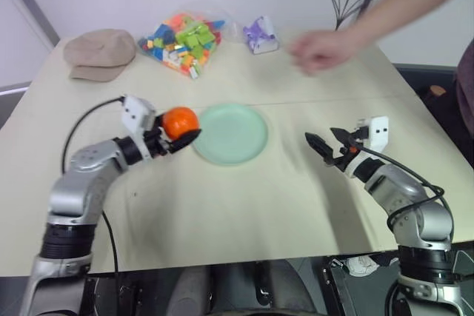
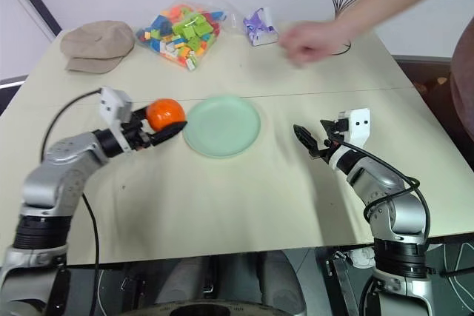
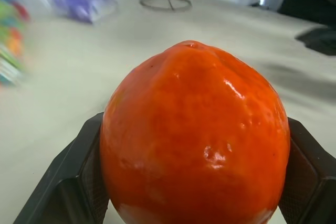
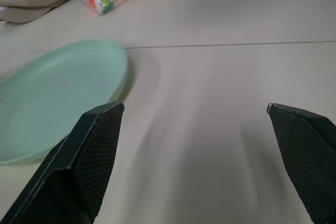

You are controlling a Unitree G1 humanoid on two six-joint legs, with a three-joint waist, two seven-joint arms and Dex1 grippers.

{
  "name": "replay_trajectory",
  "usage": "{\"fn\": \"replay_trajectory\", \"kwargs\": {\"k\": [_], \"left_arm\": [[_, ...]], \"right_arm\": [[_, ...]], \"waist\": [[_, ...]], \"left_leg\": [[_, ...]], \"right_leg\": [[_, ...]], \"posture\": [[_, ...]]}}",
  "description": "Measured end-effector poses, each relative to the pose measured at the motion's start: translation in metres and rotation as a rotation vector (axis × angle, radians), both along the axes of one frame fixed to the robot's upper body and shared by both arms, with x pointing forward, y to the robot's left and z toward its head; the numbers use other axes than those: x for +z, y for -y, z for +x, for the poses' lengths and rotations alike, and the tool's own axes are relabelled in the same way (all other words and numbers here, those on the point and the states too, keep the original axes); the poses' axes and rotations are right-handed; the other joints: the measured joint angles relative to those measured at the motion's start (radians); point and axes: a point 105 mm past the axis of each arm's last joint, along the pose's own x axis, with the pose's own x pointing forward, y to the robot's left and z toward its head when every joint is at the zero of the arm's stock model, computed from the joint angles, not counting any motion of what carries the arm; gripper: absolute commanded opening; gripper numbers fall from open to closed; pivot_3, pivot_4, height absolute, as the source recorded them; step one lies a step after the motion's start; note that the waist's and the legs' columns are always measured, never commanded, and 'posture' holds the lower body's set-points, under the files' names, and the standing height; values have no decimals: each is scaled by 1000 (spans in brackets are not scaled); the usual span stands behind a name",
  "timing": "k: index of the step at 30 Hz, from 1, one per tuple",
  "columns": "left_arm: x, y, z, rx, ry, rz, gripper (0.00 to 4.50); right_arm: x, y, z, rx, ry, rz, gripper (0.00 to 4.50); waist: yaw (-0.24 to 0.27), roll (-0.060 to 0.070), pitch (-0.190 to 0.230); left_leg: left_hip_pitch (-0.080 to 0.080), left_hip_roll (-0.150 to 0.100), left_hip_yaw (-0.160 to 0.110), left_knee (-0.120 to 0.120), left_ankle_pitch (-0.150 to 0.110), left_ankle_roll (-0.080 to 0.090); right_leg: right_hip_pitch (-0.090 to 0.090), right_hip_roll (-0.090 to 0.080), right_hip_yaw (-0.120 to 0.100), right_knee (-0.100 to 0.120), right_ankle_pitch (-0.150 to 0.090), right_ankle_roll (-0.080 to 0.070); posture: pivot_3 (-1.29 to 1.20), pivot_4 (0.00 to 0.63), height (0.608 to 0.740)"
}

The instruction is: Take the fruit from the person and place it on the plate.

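Left eye view places the left hand (image 1: 180, 136) just beside the near-left rim of the plate (image 1: 231, 134), closed on the fruit (image 1: 180, 121). The left wrist view confirms the grasp: one black finger (image 3: 73, 182) presses each side of the orange skin, and the fruit sits between them, clear of the table (image 1: 222, 212).

The right hand (image 1: 327, 143) hovers over bare table on the other side of the plate, well apart from it, fingers spread wide and holding nothing. The person's hand (image 1: 320, 50) is over the far part of the table, empty and apart from both robot hands.

Step in hand: the handover appears complete, and the carry to the plate is under way. The fruit is not yet over the plate.

Next move: shift the left hand toward the plate centre, lower until the fruit nears the surface, then open. A round fruit may roll, so a low, central release is advisable.
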Motion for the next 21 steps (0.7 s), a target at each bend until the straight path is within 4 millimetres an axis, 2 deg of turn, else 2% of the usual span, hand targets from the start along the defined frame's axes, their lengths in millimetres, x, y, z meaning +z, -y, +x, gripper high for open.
{"fn": "replay_trajectory", "kwargs": {"k": [4, 6, 9, 15, 18, 19, 21], "left_arm": [[8, 30, 22, -21, 63, -38, 3328], [5, 35, 28, -22, 70, -35, 4364], [-2, 39, 34, -20, 55, -36, 4490], [-4, 39, 41, -6, 86, -1, 4490], [3, 37, 44, 12, 114, 0, 4490], [9, 33, 45, 33, 126, -5, 4490], [26, 8, 46, 104, 161, -2, 4490]], "right_arm": [[0, -7, -1, 10, 7, 10, 4500], [0, -5, -3, 2, 7, 7, 4500], [-4, -3, -7, -13, -3, 4, 4500], [-5, 1, -12, -36, -3, -2, 4500], [-6, 0, -12, -40, -5, 1, 4500], [-5, 0, -12, -40, -4, 3, 4500], [-4, 2, -12, -45, -1, 7, 4500]], "waist": [[6, 0, 0], [1, 0, 0], [-4, 0, 0], [-14, 0, 0], [-14, 0, 0], [-16, 0, 0], [-23, 0, 0]], "left_leg": [[-2, -1, 2, 5, 0, 0], [-2, -1, 2, 5, 0, 1], [-2, 0, 2, 5, -1, 2], [-3, 0, 1, 5, -1, 2], [-3, 0, 1, 5, -1, 2], [-3, 0, 1, 5, -1, 2], [-2, 1, 1, 5, -1, 2]], "right_leg": [[1, 0, 0, 0, 1, 1], [1, 0, 1, -1, 2, 3], [0, 0, 1, -1, 2, 4], [0, 0, 1, -1, 2, 4], [0, 0, 1, 0, 2, 4], [0, 0, 1, 0, 2, 4], [-1, 1, 1, 0, 2, 4]], "posture": [[0, 150, 740], [0, 150, 740], [0, 150, 740], [0, 150, 740], [0, 150, 740], [0, 150, 740], [0, 150, 740]]}}
